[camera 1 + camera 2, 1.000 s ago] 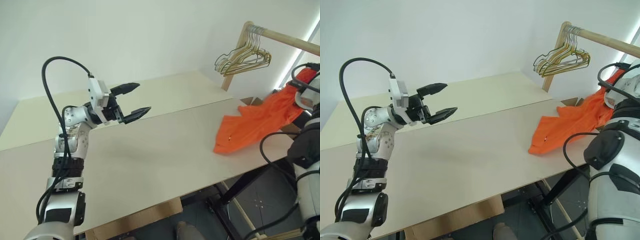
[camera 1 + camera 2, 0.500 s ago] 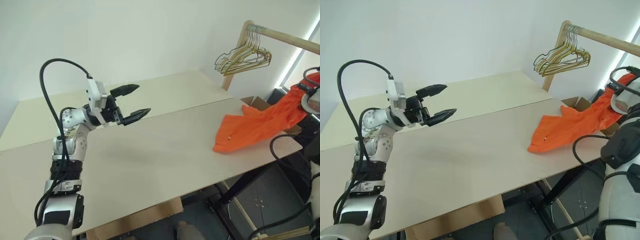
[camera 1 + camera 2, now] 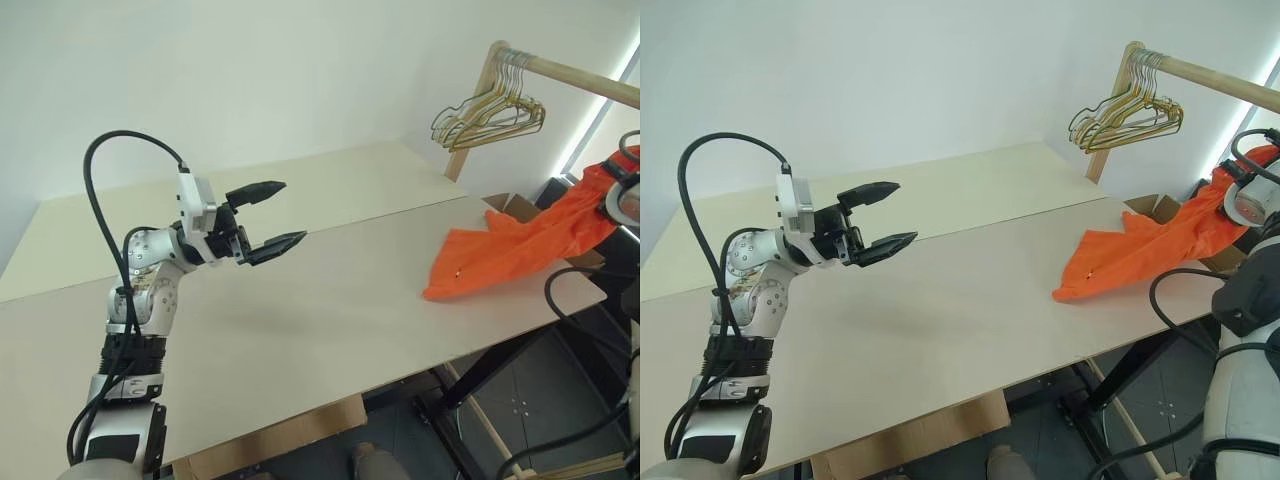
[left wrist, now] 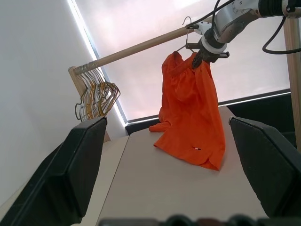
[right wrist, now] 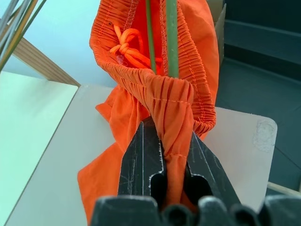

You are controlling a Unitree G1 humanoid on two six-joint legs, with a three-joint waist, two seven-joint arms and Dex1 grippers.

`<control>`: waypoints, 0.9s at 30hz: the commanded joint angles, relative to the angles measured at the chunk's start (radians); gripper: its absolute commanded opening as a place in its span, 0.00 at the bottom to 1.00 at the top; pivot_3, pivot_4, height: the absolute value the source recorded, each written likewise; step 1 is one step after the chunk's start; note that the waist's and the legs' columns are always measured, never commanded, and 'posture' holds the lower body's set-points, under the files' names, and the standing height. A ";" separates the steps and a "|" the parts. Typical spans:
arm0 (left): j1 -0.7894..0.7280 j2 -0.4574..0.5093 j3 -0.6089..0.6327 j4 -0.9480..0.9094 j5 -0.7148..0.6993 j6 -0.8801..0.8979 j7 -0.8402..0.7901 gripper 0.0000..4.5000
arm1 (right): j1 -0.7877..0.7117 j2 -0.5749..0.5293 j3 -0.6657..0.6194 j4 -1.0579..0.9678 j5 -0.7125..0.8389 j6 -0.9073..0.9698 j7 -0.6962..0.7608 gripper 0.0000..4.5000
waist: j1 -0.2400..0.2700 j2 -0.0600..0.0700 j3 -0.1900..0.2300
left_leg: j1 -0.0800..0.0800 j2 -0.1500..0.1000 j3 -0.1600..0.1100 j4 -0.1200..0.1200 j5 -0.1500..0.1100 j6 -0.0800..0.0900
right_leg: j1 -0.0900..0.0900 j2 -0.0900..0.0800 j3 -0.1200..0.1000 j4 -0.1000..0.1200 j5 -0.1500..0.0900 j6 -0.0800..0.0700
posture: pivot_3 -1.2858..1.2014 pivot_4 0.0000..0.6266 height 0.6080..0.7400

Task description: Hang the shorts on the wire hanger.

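Table (image 3: pixel 330 310), shorts (image 3: pixel 510 248) in right jaws

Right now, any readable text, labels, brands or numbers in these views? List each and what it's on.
None readable.
The shorts carry a small tag near the hem, too small to read.
Left gripper, right gripper and the hangers: no markings visible.
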 commanded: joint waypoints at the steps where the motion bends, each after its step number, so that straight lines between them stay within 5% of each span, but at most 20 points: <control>1: -0.003 0.000 -0.001 -0.030 -0.004 0.001 0.010 1.00 | -0.025 -0.018 -0.027 -0.013 0.043 -0.029 0.000 0.00 | 0.000 0.000 0.000 | 0.000 0.000 0.000 0.000 0.000 0.000 | 0.000 0.000 0.000 0.000 0.000 0.000 | 0.48 0.00 1.00; 27: 0.037 0.001 -0.012 -0.056 -0.005 -0.004 0.017 1.00 | -0.015 -0.033 -0.057 -0.008 0.106 -0.097 -0.031 0.00 | 0.023 0.000 0.000 | 0.000 0.000 0.001 0.000 0.000 0.000 | 0.001 0.000 0.000 -0.001 0.000 0.000 | 0.48 0.00 1.00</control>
